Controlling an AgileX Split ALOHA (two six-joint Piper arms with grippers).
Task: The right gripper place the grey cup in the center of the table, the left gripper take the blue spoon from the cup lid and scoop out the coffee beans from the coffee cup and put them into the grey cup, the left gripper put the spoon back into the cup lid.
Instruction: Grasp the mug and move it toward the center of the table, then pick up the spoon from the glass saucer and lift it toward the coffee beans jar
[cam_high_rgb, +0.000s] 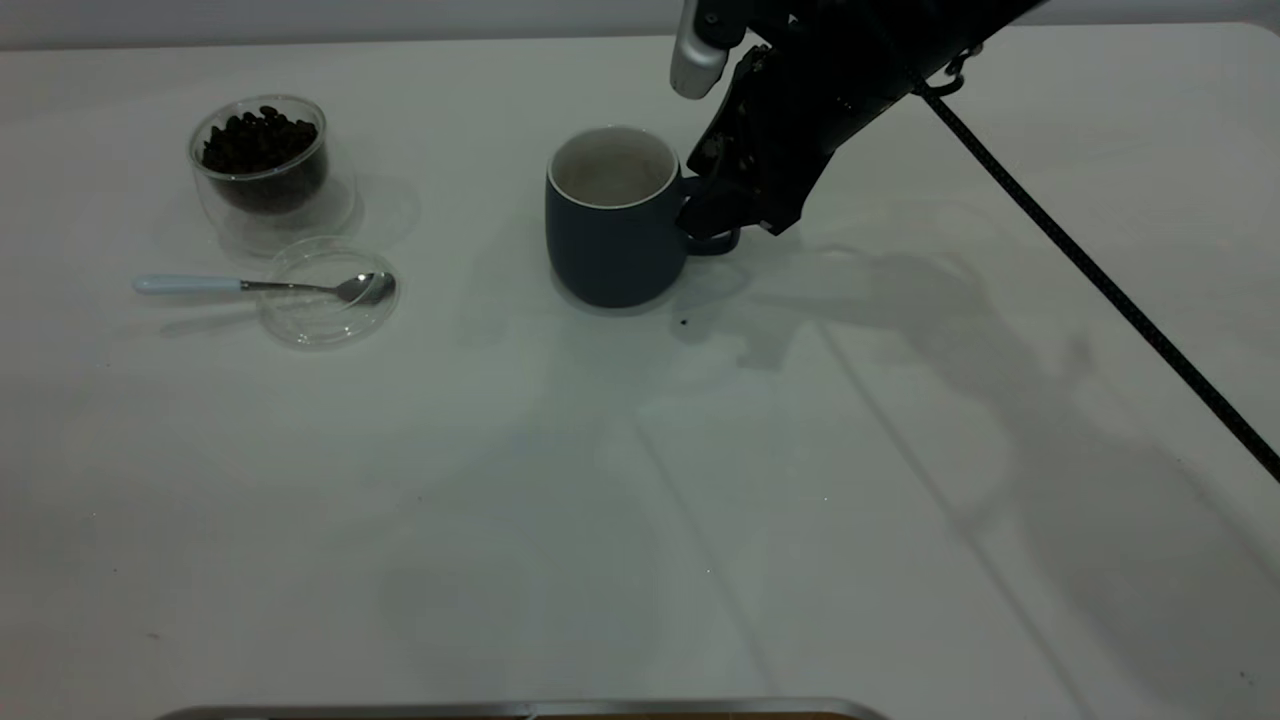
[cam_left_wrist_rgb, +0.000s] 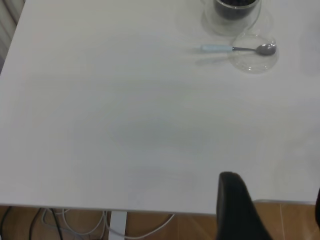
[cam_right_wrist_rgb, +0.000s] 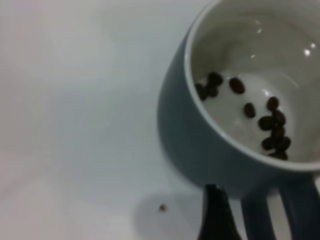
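My right gripper (cam_high_rgb: 712, 215) open at the grey cup's (cam_high_rgb: 610, 225) handle at table centre, a few beans inside, spoon (cam_high_rgb: 262, 287) on lid (cam_high_rgb: 328, 292) at nine o'clock, left gripper partly open.

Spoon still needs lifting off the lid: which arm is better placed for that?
Left, probably. The spoon lies across the cup lid on the table's left side, in the left wrist view. The right gripper is at the grey cup handle.

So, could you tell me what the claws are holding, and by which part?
The right claw is open at the grey cup's handle, not holding it; the left holds nothing.
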